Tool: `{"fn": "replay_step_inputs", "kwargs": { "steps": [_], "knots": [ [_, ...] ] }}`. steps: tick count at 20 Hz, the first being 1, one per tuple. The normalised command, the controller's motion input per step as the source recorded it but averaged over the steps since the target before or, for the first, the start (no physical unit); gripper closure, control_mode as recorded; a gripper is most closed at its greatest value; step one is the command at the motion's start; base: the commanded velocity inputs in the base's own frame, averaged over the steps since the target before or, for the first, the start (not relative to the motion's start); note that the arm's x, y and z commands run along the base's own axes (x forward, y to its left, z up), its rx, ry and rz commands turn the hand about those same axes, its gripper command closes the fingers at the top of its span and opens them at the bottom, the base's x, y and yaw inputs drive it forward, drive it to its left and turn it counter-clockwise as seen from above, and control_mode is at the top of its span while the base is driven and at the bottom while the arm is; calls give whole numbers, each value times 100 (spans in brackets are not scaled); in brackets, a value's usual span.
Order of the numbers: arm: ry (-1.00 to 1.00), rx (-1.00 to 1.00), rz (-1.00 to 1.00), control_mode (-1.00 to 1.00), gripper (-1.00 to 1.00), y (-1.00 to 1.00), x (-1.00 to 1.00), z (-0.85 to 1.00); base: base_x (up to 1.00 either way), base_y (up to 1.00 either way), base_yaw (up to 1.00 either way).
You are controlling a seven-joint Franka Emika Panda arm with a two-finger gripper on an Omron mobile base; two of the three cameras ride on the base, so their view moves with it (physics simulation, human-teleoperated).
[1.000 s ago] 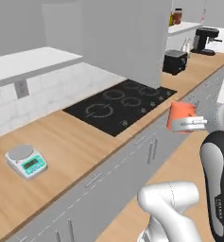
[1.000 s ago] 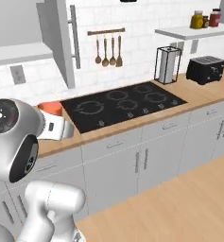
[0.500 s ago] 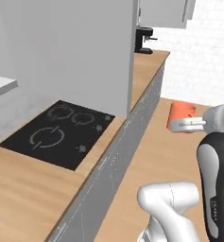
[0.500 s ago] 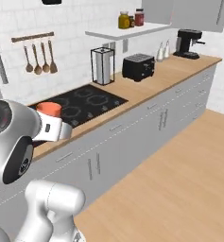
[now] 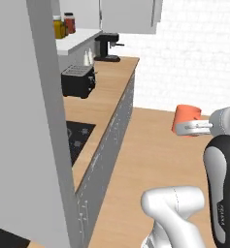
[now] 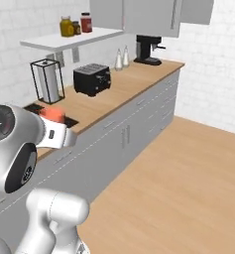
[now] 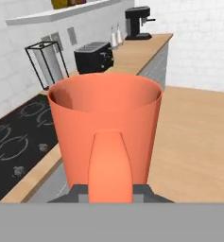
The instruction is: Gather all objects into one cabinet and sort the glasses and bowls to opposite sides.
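- Room: simulated kitchen with white brick walls, a pale wood floor (image 6: 188, 163), and a long wooden tabletop (image 6: 134, 82) running over grey base cabinets (image 6: 134, 129).
- Landmark: black toaster (image 6: 91, 79), standing on the tabletop against the wall.
- Wire paper-towel holder (image 6: 48, 81): on the tabletop just beside the toaster, on the hob side.
- Black hob (image 7: 19, 137): set into the tabletop beyond the holder from the toaster.
- Two white bottles (image 6: 122, 58): on the tabletop, on the toaster's far side, near the wall.
- Black coffee machine (image 6: 147, 49): farther along the tabletop from the toaster, past the bottles.
- White shelf (image 6: 72, 38): on the wall above the toaster, carrying a yellow jar (image 6: 66, 26) and a dark-red jar (image 6: 86, 22).
- Grey wall cabinets (image 6: 148, 14): above the coffee machine, well up from the toaster.
- Tall grey cabinet door (image 5: 34, 121): close to the left base camera, covering part of the hob.
- Orange-red cup (image 7: 105, 130): held upright in the air over the floor, off the tabletop, well apart from the toaster; rim up, inside not visible to the bottom.
- Claw (image 5: 191, 127): closed around the orange-red cup, gripping its handle.
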Motion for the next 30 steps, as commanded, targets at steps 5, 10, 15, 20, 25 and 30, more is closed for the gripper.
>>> {"fn": "replay_step_inputs", "kwargs": {
  "steps": [5,10,15,20,25,30],
  "knots": [
    [0,0,0,100,100,0,0,0,100,-20,-17],
    [0,0,0,100,100,0,0,0,100,-11,-2],
    [0,0,0,100,100,0,0,0,100,-17,0],
    [0,0,0,100,100,0,0,0,100,-21,1],
    [0,0,0,100,100,0,0,0,100,-55,0],
    [0,0,0,100,100,0,0,0,100,-55,0]
  ]
}}
